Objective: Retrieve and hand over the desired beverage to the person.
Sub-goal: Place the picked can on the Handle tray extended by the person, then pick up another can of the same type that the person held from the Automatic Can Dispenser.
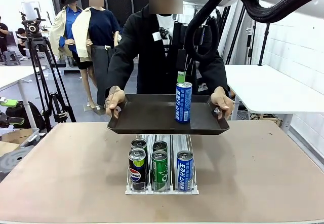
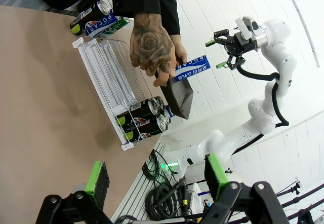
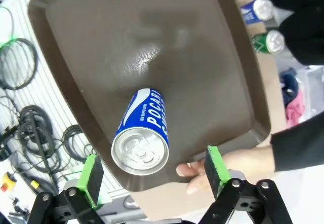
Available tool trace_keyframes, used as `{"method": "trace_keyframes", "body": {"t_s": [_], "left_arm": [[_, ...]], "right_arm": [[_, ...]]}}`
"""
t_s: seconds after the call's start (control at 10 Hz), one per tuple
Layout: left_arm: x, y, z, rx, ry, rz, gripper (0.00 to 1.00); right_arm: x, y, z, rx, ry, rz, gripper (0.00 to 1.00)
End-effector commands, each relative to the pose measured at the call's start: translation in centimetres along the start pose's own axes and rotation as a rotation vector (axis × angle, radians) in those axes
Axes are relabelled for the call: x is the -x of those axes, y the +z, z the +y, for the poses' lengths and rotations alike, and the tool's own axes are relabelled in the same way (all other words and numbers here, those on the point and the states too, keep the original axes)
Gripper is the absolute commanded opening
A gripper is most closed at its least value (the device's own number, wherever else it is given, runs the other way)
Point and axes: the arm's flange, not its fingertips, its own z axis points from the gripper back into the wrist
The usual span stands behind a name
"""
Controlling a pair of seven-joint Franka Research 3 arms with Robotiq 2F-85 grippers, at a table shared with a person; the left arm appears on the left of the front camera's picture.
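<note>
The person (image 1: 147,51) in a black jacket stands at the far side and holds a dark tray (image 1: 147,116) level with both hands, above the can rack (image 1: 132,189). A blue Pocari Sweat can (image 1: 183,102) stands upright on the tray's right part. My right gripper (image 1: 181,78) hangs open just above that can. From the right wrist, the can top (image 3: 140,150) lies between and beyond the green pads (image 3: 93,177), untouched, and my right gripper (image 3: 154,176) is open. My left gripper (image 2: 157,178) is open and empty, raised at the table's side, far from the tray (image 2: 182,95).
The clear rack holds a Pepsi can (image 1: 137,169), a green can (image 1: 159,169) and a blue can (image 1: 185,171) in front, with two more behind. A camera tripod (image 1: 38,46) stands at the far left. A white table (image 1: 268,87) stands at the right. Cables (image 3: 20,67) lie on the floor.
</note>
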Motion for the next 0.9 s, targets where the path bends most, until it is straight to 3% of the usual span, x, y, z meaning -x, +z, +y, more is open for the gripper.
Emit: {"method": "trace_keyframes", "body": {"t_s": [0.0, 0.1, 0.8], "left_arm": [[0.0, 0.2, -0.09, -0.006, -0.003, 0.0, 1.0], [0.0, 0.2, -0.09, -0.006, -0.003, 0.0, 1.0], [0.0, 0.2, -0.09, -0.006, -0.003, 0.0, 1.0]], "right_arm": [[-0.76, 0.06, 0.26, 0.111, -0.09, 0.038, 1.0], [0.0, 0.0, 0.0, 0.0, 0.0, 0.0, 1.0], [0.0, 0.0, 0.0, 0.0, 0.0, 0.0, 1.0]]}}
